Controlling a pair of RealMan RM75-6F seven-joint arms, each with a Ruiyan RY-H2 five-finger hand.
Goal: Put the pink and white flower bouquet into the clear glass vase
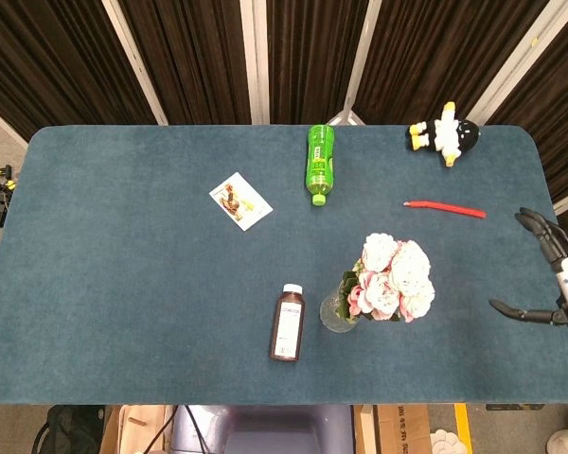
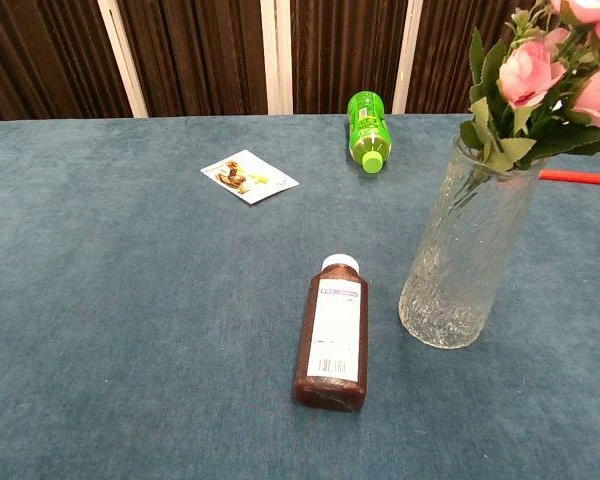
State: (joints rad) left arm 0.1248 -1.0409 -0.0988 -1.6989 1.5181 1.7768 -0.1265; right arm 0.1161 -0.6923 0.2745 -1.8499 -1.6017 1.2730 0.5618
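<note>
The pink and white flower bouquet [image 1: 395, 277] stands in the clear glass vase [image 1: 335, 313] near the table's front, its blooms leaning right. In the chest view the ribbed vase [image 2: 465, 261] is upright with green stems inside and pink blooms [image 2: 558, 62] spilling over its rim. My right hand [image 1: 555, 280] is at the right edge of the head view, well clear of the flowers, fingers spread and holding nothing. The chest view does not show it. My left hand appears in neither view.
A brown bottle [image 1: 286, 323] lies just left of the vase. A green bottle [image 1: 320, 163], a small card [image 1: 240, 200], a red stick [image 1: 445, 208] and a penguin toy [image 1: 444, 130] lie farther back on the blue table [image 1: 123, 274].
</note>
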